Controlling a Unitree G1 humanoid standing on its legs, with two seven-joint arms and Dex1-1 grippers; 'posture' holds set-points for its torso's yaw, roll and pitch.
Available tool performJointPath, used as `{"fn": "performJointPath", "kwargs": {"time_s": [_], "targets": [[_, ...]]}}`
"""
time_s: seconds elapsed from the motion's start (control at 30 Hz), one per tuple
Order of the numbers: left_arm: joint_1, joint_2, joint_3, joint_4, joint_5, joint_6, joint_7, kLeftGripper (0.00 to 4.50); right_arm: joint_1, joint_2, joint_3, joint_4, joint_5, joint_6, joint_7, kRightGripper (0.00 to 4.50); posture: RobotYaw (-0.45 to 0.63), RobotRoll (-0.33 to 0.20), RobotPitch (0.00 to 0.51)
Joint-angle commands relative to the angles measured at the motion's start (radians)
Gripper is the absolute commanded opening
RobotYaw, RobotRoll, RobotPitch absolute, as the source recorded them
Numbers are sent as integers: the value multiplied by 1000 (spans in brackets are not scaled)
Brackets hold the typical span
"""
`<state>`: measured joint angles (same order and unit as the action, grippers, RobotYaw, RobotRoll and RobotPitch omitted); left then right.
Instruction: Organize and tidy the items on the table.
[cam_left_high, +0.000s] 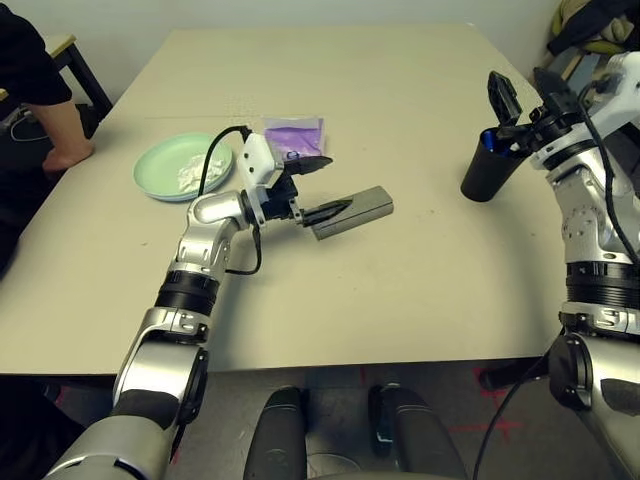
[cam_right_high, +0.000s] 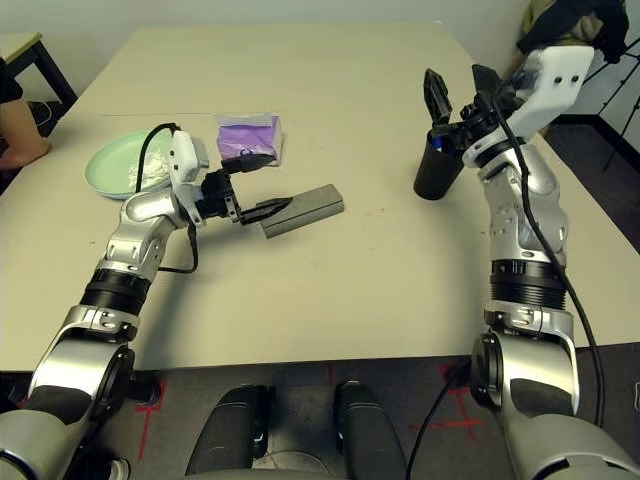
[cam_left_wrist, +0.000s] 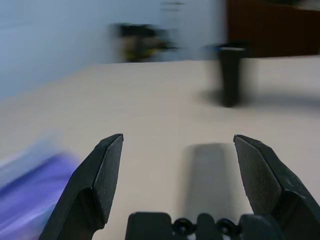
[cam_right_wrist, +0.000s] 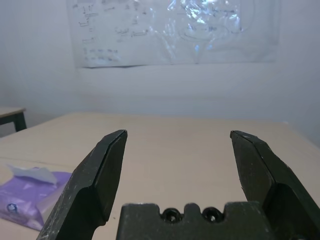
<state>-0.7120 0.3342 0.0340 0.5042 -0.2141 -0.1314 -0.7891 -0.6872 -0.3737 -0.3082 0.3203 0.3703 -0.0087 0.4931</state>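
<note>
A grey glasses case (cam_left_high: 360, 208) lies mid-table. My left gripper (cam_left_high: 330, 185) is open at its near end, and in the left wrist view the case (cam_left_wrist: 207, 175) runs ahead between the two fingers. Just beyond lies the purple tissue pack (cam_left_high: 294, 136). To the left, a pale green plate (cam_left_high: 155, 168) holds crumpled white tissue (cam_left_high: 197, 172). On the right stands the black cup (cam_left_high: 490, 172) with something blue at its rim. My right gripper (cam_left_high: 525, 95) hovers open just above the cup, holding nothing.
A person (cam_left_high: 40, 95) in a black top sits at the left, forearm resting on the table's (cam_left_high: 400, 290) edge. A smaller table (cam_left_high: 65, 47) stands behind them. Dark bags (cam_left_high: 590, 30) lie at the back right.
</note>
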Motion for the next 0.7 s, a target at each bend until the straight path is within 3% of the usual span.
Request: {"fn": "performJointPath", "kwargs": {"time_s": [0.03,0.33,0.7], "targets": [[52,-26,71,-37,42,28,241,4500,70,20,16,-4,1,-65,42,4460,172,0,81],[157,-59,208,-132,52,13,578,4500,228,70,4,-84,-11,-125,-36,4460,189,0,93],[185,-6,248,-112,28,76,585,4500,337,69,-36,-96,-26,-128,-186,4460,207,0,101]]}}
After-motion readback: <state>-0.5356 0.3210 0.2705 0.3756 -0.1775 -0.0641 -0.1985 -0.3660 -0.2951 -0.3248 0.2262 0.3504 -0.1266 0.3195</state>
